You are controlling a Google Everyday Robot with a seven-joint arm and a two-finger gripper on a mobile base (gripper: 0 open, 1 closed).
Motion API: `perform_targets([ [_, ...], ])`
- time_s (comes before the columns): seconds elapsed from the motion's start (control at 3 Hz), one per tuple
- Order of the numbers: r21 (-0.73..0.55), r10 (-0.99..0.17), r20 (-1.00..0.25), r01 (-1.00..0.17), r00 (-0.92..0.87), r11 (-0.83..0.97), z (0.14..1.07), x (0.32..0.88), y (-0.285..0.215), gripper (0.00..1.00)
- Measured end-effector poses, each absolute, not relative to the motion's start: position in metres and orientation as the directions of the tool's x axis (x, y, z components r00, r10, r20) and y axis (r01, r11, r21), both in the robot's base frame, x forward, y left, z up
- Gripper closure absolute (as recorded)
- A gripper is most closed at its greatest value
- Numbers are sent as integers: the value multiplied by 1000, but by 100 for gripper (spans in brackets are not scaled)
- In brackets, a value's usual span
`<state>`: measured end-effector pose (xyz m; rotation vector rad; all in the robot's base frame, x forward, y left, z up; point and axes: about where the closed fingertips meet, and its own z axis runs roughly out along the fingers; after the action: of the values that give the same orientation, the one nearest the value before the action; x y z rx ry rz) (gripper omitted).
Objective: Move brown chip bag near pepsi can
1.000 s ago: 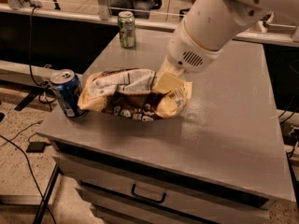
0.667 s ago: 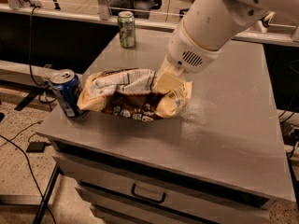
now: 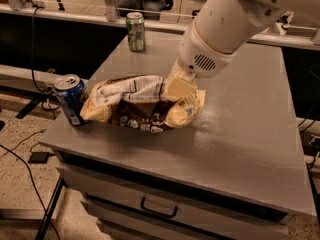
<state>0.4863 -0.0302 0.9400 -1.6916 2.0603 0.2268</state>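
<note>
The brown chip bag (image 3: 135, 106) lies on its side on the grey table (image 3: 240, 134), near the front left corner. It is dark brown with pale yellow ends and a white label panel on top. The pepsi can (image 3: 70, 100) stands upright at the table's left edge, touching or almost touching the bag's left end. My gripper (image 3: 177, 88) comes down from the white arm (image 3: 225, 29) and sits on the right part of the bag, against its upper side.
A green can (image 3: 135, 31) with a silver top stands at the table's far left edge. The table has drawers below with a handle (image 3: 159, 209). Cables run over the floor at the left. A dark counter edge crosses behind the table.
</note>
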Motion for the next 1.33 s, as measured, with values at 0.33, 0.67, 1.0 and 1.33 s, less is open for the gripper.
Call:
perform_targets([
  [0.33,-164,-884,-448,-960,-133,228,941,485,-29,16],
  [0.67,-167,-885,-448,-960,-131,226,943,484,-28,0],
  [1.0,-167,-885,-448,-960,-131,226,943,484,-28,0],
  [1.33,-197,-880,-453,-947,-143,255,954,489,-50,0],
])
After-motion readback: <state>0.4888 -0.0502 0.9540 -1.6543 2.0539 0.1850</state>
